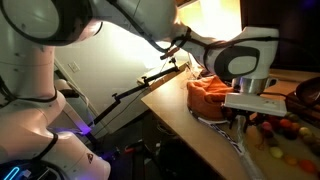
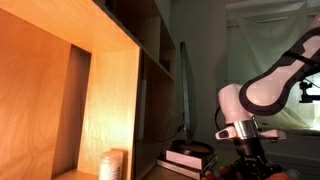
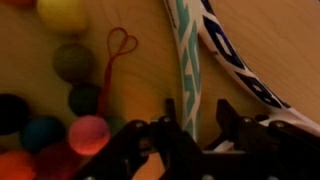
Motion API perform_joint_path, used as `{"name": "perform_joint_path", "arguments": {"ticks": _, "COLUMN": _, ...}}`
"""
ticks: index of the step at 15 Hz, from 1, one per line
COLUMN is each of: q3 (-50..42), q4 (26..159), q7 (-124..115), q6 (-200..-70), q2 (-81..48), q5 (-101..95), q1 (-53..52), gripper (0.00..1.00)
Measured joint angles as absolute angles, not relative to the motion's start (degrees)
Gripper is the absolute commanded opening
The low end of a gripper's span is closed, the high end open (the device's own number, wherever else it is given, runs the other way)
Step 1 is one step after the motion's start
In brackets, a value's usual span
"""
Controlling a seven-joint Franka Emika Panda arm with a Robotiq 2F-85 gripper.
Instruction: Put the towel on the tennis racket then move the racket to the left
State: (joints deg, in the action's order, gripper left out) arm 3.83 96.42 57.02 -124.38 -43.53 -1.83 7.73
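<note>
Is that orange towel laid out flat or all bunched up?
Bunched up. In an exterior view the towel is a rumpled mound with visible folds, not a flat sheet.

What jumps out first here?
In an exterior view, the salmon towel lies heaped on the table beneath the big white arm. In the wrist view, the jaws stand apart astride the tennis racket frame, with bright balls clustered beside it.
</note>
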Motion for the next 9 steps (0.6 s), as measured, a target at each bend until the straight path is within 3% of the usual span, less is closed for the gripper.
{"name": "perform_joint_path", "arguments": {"ticks": 3, "q3": 3.8, "q4": 96.0, "q7": 57.0, "q6": -124.4, "q2": -43.7, "q5": -1.9, "q1": 7.4, "gripper": 0.99}}
{"name": "perform_joint_path", "arguments": {"ticks": 9, "q3": 3.8, "q4": 95.5, "q7": 55.7, "q6": -124.4, "q2": -43.8, "q5": -4.3, "q1": 6.4, "gripper": 1.0}}
